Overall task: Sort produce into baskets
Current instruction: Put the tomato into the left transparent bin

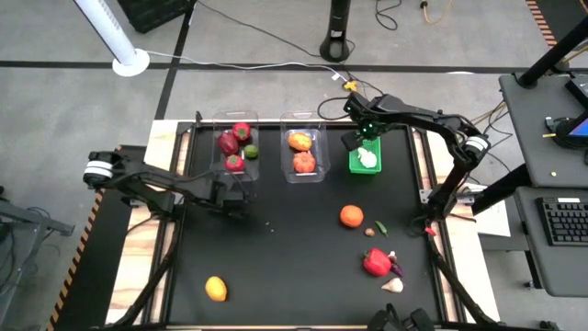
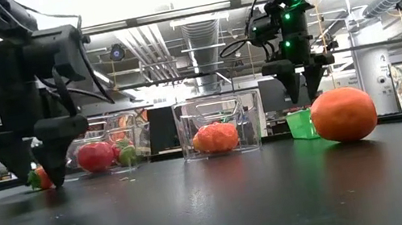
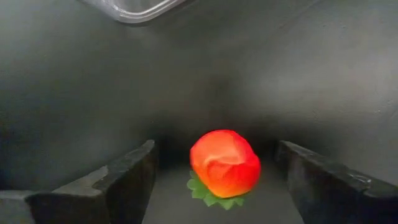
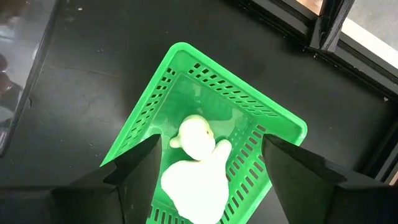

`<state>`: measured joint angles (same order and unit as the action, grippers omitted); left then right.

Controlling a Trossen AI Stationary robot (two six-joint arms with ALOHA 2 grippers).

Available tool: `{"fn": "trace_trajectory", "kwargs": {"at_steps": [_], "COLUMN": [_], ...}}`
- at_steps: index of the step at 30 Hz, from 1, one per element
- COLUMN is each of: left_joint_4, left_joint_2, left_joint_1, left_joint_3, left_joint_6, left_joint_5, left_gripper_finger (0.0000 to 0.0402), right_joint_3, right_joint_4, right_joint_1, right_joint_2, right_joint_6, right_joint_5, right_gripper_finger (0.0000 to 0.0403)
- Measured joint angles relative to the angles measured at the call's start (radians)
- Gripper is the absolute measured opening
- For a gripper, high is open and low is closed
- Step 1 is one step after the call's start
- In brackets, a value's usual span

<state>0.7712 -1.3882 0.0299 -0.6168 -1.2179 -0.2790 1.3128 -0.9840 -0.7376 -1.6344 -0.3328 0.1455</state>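
Note:
My left gripper (image 1: 230, 199) is open and low over the table in front of the left clear tub (image 1: 237, 147). Its fingers stand on either side of a red tomato-like piece (image 3: 225, 163) without touching it. The piece rests on the table on its side, its green leaves to the left; in the high view the gripper hides it. My right gripper (image 1: 362, 140) is open and empty above the green mesh basket (image 4: 186, 62), which holds white garlic-like pieces (image 4: 198, 138). The left tub holds red pieces and a lime green one. The middle clear tub (image 1: 303, 152) holds orange pieces.
Loose on the table are an orange ball (image 1: 351, 215), small green and brown pieces (image 1: 377, 228), a red pepper (image 1: 376, 262) beside a purple piece and a garlic (image 1: 392, 285), and a yellow piece (image 1: 215, 289) near the front left. The three baskets stand in a row at the far side.

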Motion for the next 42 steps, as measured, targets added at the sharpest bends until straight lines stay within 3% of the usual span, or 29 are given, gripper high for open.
{"fn": "trace_trajectory", "kwargs": {"at_steps": [5, 14, 18, 23, 29, 35, 42], "left_joint_4": [0.002, 0.006, 0.023, 0.113, 0.258, 0.331, 0.32], "left_joint_2": [-0.04, -0.104, -0.104, -0.096, -0.059, -0.017, -0.013], "left_joint_1": [0.0, 0.0, 0.0, 0.006, 0.023, -0.042, -0.287], "left_joint_3": [-0.032, -0.088, -0.107, -0.183, -0.391, -0.608, -0.741], "left_joint_6": [0.011, 0.015, 0.015, 0.078, 0.262, 0.483, 0.755], "left_joint_5": [0.0, 0.004, 0.0, 0.051, 0.139, -0.047, -0.071], "left_gripper_finger": [0.0273, 0.0118, 0.0072, 0.0073, 0.0087, 0.0088, 0.0081], "right_joint_3": [0.0, 0.0, 0.0, 0.0, 0.0, 0.0, -0.001], "right_joint_4": [0.0, 0.0, 0.0, 0.0, -0.001, -0.008, -0.038], "right_joint_1": [0.0, 0.0, 0.0, 0.0, 0.0, 0.001, 0.007], "right_joint_2": [0.0, 0.0, 0.0, 0.0, 0.0, 0.001, 0.054], "right_joint_6": [0.0, 0.001, 0.002, 0.003, 0.003, -0.009, -0.011], "right_joint_5": [0.0, 0.0, 0.0, 0.0, 0.0, -0.079, -0.101], "right_gripper_finger": [0.0266, 0.0263, 0.0267, 0.0263, 0.0258, 0.0265, 0.0263]}}
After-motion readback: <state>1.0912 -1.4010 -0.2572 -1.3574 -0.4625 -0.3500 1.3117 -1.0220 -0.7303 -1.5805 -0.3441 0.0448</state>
